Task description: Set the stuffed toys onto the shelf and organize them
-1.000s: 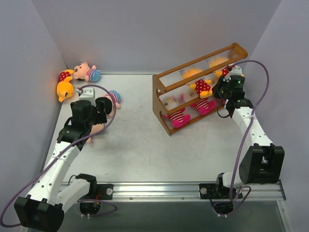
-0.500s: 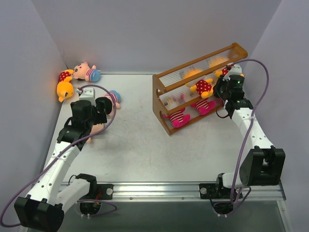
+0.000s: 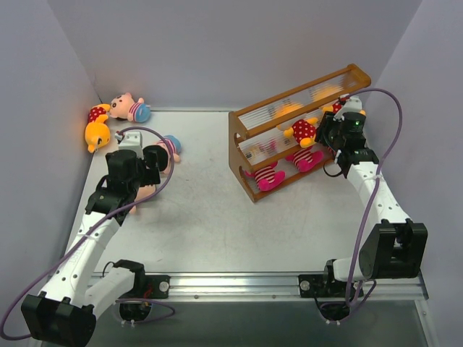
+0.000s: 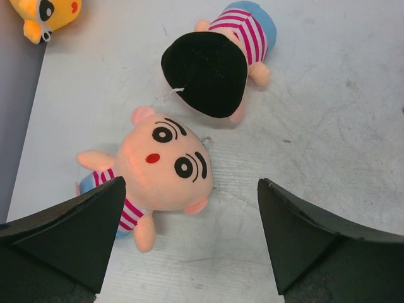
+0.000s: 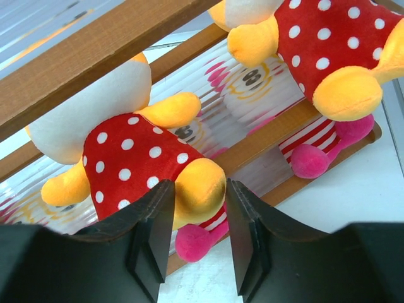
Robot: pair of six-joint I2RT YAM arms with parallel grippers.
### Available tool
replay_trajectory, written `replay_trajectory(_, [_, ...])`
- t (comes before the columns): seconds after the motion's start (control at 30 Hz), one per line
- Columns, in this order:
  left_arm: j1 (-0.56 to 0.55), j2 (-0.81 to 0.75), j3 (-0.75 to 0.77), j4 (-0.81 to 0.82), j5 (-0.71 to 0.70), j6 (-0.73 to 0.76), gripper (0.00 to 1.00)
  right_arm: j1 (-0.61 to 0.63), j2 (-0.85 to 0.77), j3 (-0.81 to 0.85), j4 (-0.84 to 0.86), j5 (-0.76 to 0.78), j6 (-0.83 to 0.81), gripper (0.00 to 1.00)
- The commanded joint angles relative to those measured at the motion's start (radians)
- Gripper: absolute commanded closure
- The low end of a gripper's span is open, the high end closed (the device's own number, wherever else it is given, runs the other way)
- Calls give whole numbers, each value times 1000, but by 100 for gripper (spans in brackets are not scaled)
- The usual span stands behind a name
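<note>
Right gripper [image 5: 200, 208] is at the shelf [image 3: 239, 144], fingers [image 5: 151, 233] opening around one yellow foot of a polka-dot bear [image 5: 132, 164] at the middle tier, with the bear's head behind a wooden rail. Second polka-dot bear [image 5: 328, 38] sits just up-right of it. Three magenta-limbed striped dolls [image 3: 268, 177] lie on the lowest tier.

Left gripper [image 4: 190, 189] hangs over the table [image 3: 217, 231] on the left side, fingers wide apart and holding nothing. Face-up boy doll [image 4: 161, 164] lies below it, nearer the left finger and not gripped. Face-down boy doll [image 4: 208, 69] lies just beyond, head toward the first. Corner bear [image 3: 95, 130] is against the left wall, with a third boy doll [image 3: 130, 108] beside it by the back wall. All four are off the shelf.
</note>
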Motion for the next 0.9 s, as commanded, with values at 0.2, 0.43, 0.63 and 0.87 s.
replay_trajectory(0.2, [-4,-22,3,50,-10,10,6,8,-69,6,36,19,3,49])
replay_trajectory(0.43, [-6,-21,3,51,-10,8,6,8,-97,35,8,19,16,27])
replay_trajectory(0.63, [-6,-16,3,50,-6,-1,6,10,-151,97,-67,30,29,5])
replay_trajectory(0.87, [5,27,12,48,13,-32,6,7,-255,138,-153,44,37,0])
